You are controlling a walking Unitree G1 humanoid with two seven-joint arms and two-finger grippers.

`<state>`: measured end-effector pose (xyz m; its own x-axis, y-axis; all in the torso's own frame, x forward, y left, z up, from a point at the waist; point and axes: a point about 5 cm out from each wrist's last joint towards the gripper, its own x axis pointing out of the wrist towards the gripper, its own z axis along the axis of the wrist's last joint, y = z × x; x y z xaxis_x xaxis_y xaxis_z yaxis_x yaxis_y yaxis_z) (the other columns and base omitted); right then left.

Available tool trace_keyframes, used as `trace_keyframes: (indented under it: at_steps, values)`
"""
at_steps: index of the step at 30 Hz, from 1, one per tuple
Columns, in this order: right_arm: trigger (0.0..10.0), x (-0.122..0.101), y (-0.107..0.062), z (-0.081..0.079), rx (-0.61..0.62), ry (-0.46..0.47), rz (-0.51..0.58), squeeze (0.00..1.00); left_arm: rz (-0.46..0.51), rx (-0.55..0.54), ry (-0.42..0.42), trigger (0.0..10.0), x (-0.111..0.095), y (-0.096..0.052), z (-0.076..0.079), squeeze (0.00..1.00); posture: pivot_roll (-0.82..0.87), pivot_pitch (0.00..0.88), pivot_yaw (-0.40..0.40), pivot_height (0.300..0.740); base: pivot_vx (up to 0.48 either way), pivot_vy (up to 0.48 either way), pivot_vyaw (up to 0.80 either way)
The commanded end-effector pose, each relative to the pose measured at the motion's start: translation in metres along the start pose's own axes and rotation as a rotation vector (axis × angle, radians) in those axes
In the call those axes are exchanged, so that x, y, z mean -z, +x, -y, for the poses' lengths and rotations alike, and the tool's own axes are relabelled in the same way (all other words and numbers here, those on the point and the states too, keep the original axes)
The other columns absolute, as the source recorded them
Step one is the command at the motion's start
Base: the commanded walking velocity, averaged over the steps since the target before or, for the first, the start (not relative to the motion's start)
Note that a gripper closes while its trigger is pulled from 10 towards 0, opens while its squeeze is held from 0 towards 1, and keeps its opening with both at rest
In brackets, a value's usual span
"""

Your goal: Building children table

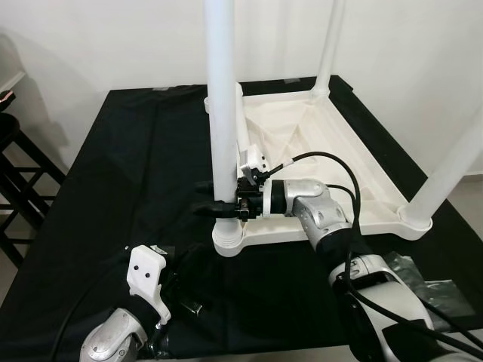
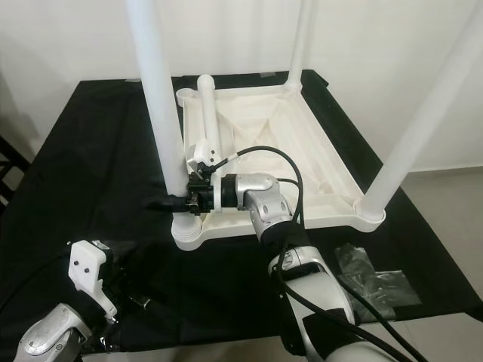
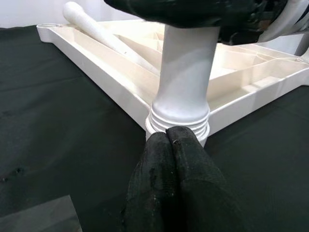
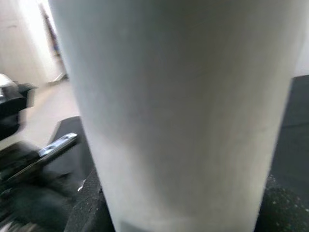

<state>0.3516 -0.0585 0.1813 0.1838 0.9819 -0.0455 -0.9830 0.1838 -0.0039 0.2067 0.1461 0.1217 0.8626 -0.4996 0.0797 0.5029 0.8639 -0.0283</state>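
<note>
The white children's table top [image 1: 332, 143] lies upside down on a black cloth. Three legs stand in its corners. My right gripper [image 1: 217, 205] is shut on the near-left leg [image 1: 223, 113] just above its socket; that leg looms close in the right wrist view [image 4: 178, 111], with a black finger pad [image 4: 89, 208] beside it. A fourth leg [image 2: 207, 105] lies loose inside the top near the far-left corner. My left gripper [image 3: 170, 133] is shut on nothing, low on the cloth, its tips just in front of the leg's threaded base [image 3: 179, 118].
The black-covered work table [image 1: 113, 166] ends close in front of me. Crumpled clear plastic bags [image 2: 370, 279] lie on the cloth at the near right. A dark stool [image 1: 15, 173] stands off the table's left side. A white wall is behind.
</note>
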Motion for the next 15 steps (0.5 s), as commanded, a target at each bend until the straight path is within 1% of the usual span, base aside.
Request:
trace_keyframes:
  at_steps: [1, 2, 3, 4, 5, 6, 8, 9, 10, 11, 13, 14, 15]
  values:
    - [0.0, 0.037, -0.003, 0.001, 0.244, 0.165, -0.1, 0.0, -0.012, -0.007, -0.001, 10.0, 0.002, -0.004, 0.0, 0.0, 0.04, 0.088, 0.006, 0.74, 0.0, 0.0, 0.0]
    - [0.0, 0.052, -0.008, -0.002, 0.578, 0.173, -0.124, 0.0, -0.012, -0.008, 0.0, 10.0, 0.002, -0.005, 0.0, 0.0, 0.03, 0.095, 0.001, 0.74, 0.0, 0.0, 0.0]
    - [0.0, 0.052, -0.008, -0.002, 0.578, 0.173, -0.124, 0.0, -0.012, -0.008, 0.0, 10.0, 0.002, -0.005, 0.0, 0.0, 0.03, 0.095, 0.001, 0.74, 0.0, 0.0, 0.0]
    - [0.0, 0.063, -0.013, -0.017, 0.735, 0.212, -0.125, 0.0, -0.012, -0.009, 0.001, 10.0, 0.001, -0.006, 0.0, 0.0, 0.05, 0.112, 0.005, 0.74, 0.0, 0.0, 0.0]
    - [0.0, 0.063, -0.013, -0.017, 0.735, 0.212, -0.125, 0.0, -0.012, -0.009, 0.001, 10.0, 0.001, -0.006, 0.0, 0.0, 0.05, 0.112, 0.005, 0.74, 0.0, 0.0, 0.0]
    - [0.0, 0.068, -0.015, -0.031, 0.802, 0.227, -0.121, 0.0, -0.012, -0.01, 0.002, 10.0, 0.0, -0.007, -0.001, 0.0, 0.05, 0.112, 0.005, 0.74, 0.0, 0.0, 0.0]
    - [0.0, 0.068, -0.015, -0.031, 0.802, 0.227, -0.121, 0.0, -0.012, -0.01, 0.002, 10.0, 0.0, -0.007, -0.001, 0.0, 0.05, 0.112, 0.005, 0.74, 0.0, 0.0, 0.0]
    - [0.0, 0.071, -0.011, -0.047, 0.792, 0.244, -0.115, 0.0, -0.014, -0.014, 0.006, 10.0, 0.0, -0.008, -0.002, 0.0, 0.03, 0.106, 0.021, 0.74, 0.0, 0.0, 0.0]
    - [0.0, 0.071, -0.011, -0.047, 0.792, 0.244, -0.115, 0.0, -0.014, -0.014, 0.006, 10.0, 0.0, -0.008, -0.002, 0.0, 0.03, 0.106, 0.021, 0.74, 0.0, 0.0, 0.0]
    - [0.0, 0.072, -0.007, -0.053, 0.744, 0.222, -0.12, 0.0, -0.014, -0.016, 0.006, 10.0, 0.0, -0.008, -0.002, 0.0, 0.02, 0.106, 0.025, 0.74, 0.0, 0.0, 0.0]
    - [0.0, 0.068, -0.005, -0.046, 0.727, 0.176, -0.132, 0.0, -0.018, -0.01, 0.003, 10.0, 0.001, -0.008, -0.003, 0.0, 0.03, 0.1, 0.02, 0.74, 0.0, 0.0, 0.0]
    - [0.0, 0.068, -0.005, -0.046, 0.727, 0.176, -0.132, 0.0, -0.018, -0.01, 0.003, 10.0, 0.001, -0.008, -0.003, 0.0, 0.03, 0.1, 0.02, 0.74, 0.0, 0.0, 0.0]
    - [0.7, 0.066, -0.006, -0.042, 0.731, 0.161, -0.138, 0.0, -0.018, -0.009, 0.002, 10.0, 0.001, -0.008, -0.003, 0.0, 0.03, 0.102, 0.023, 0.74, 0.0, 0.0, 0.0]
